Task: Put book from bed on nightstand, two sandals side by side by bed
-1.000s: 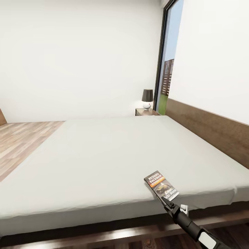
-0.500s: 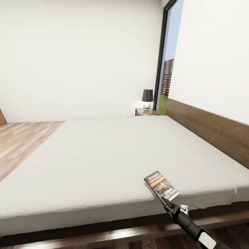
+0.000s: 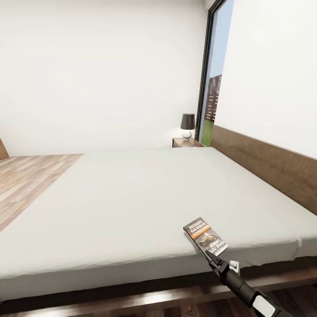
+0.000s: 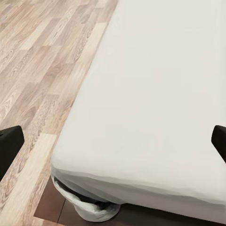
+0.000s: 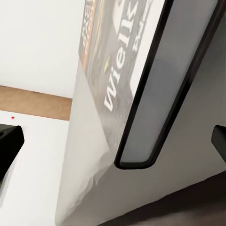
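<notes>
The book (image 3: pixel 205 236), dark with an orange band and white lettering, lies flat on the grey mattress of the bed (image 3: pixel 132 198), close to its front right edge. My right gripper (image 3: pixel 211 256) sits just below that edge, pointing up at the book's near end. In the right wrist view the book (image 5: pixel 122 61) looms close, and the dark fingertips (image 5: pixel 7 141) stand wide apart around it, open and not touching it. My left gripper (image 4: pixel 113 141) is open above the mattress corner (image 4: pixel 155 94). A nightstand (image 3: pixel 185 142) stands beyond the bed's far corner. The sandals are out of view.
A small lamp (image 3: pixel 187 126) with a dark shade stands on the nightstand. The brown headboard (image 3: pixel 268 163) runs along the right wall beside a tall window (image 3: pixel 213 88). Wood-plank floor (image 3: pixel 26 176) lies left of the bed. A crumpled white thing (image 4: pixel 89 209) sits under the mattress corner.
</notes>
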